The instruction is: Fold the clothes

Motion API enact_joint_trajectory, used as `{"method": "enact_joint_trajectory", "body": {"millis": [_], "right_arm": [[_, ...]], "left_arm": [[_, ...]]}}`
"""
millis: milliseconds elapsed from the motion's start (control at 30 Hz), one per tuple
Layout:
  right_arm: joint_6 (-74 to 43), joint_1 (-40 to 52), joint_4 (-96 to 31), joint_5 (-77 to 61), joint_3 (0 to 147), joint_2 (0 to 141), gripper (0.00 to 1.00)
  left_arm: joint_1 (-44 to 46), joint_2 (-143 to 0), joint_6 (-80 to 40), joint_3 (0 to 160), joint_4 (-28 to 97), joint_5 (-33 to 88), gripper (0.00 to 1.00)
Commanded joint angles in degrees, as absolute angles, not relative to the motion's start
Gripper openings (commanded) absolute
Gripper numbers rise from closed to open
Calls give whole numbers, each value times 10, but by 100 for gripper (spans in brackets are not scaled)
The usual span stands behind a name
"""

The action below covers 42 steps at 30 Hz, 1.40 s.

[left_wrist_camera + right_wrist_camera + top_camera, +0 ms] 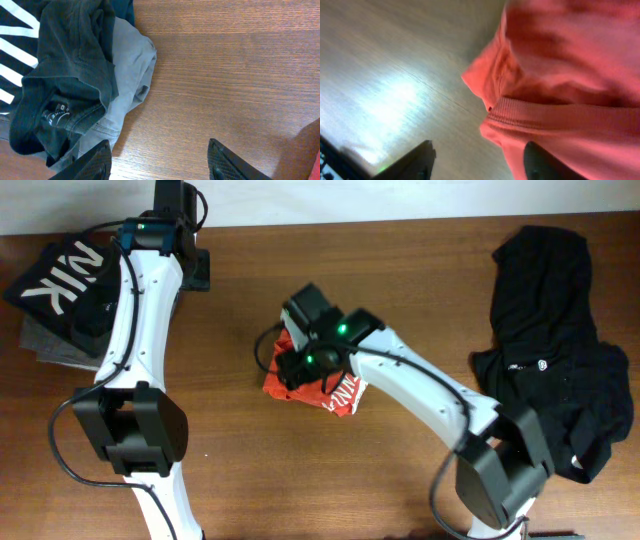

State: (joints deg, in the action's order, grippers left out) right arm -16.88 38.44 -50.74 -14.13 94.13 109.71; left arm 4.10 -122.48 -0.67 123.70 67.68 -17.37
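**Red-orange shirt at mid-table under the right wrist, black garment loose at the right edge**

The brown wooden table [400, 260] fills the overhead view. The largest piece of the clothes, the black garment [560, 300], lies crumpled and unfolded along the right side of the frame, well apart from everything else.

The right arm [420, 385] reaches from the lower right up to the middle of the frame. The left arm [140, 310] runs from the lower left up to the top left.

In the upper left corner lies a pile. A black top with white "NIK" letters [55, 280] lies over a grey garment [50, 345], whose edge shows beneath it.

The red-orange T-shirt [340, 395] lies bunched at the centre of the frame, partly hidden by the right wrist. Its white lettering [345, 390] shows at the lower right edge.

In the right wrist view the right gripper [480, 155] has its fingers apart at the bottom edge. Bare wood lies between them, and a ribbed hem of the shirt lies just beside the right-hand finger. Nothing is clamped.

In the left wrist view the left gripper [159, 155] is also spread and empty over bare wood, near the grey garment's edge.

A small white logo [541, 364] marks the black garment near its middle.
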Motion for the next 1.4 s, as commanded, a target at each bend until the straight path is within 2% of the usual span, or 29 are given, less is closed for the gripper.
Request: {"method": "enact_joint_trajectory", "body": {"millis": [0, 167, 333, 533, 667, 733, 833, 933, 1133, 1367], "right_arm": [[-150, 378, -532, -54, 999, 1067, 66], [-159, 336, -532, 10, 997, 1082, 68], [-189, 284, -545, -9, 995, 1128, 68], [-186, 262, -543, -50, 995, 1173, 66], [-182, 263, -547, -59, 995, 1196, 57], [-174, 263, -555, -60, 995, 1200, 45], [-167, 263, -571, -60, 995, 1200, 22], [-162, 263, -607, -60, 995, 1200, 4], [-154, 266, -700, -60, 995, 1200, 4], [-154, 274, -716, -60, 996, 1192, 4]], "left_arm": [[39, -1219, -4, 1247, 676, -167, 61], [39, -1219, 11, 1247, 675, -112, 61], [39, -1219, 69, 1246, 675, -25, 61], [39, -1219, 76, 1246, 675, -18, 61], [39, -1219, 76, 1246, 675, -18, 61], [39, -1219, 76, 1246, 675, -18, 61], [39, -1219, 76, 1246, 675, -18, 61], [39, -1219, 76, 1246, 675, -18, 61], [39, -1219, 76, 1246, 675, -18, 61], [39, -1219, 76, 1246, 673, -18, 62]]}}
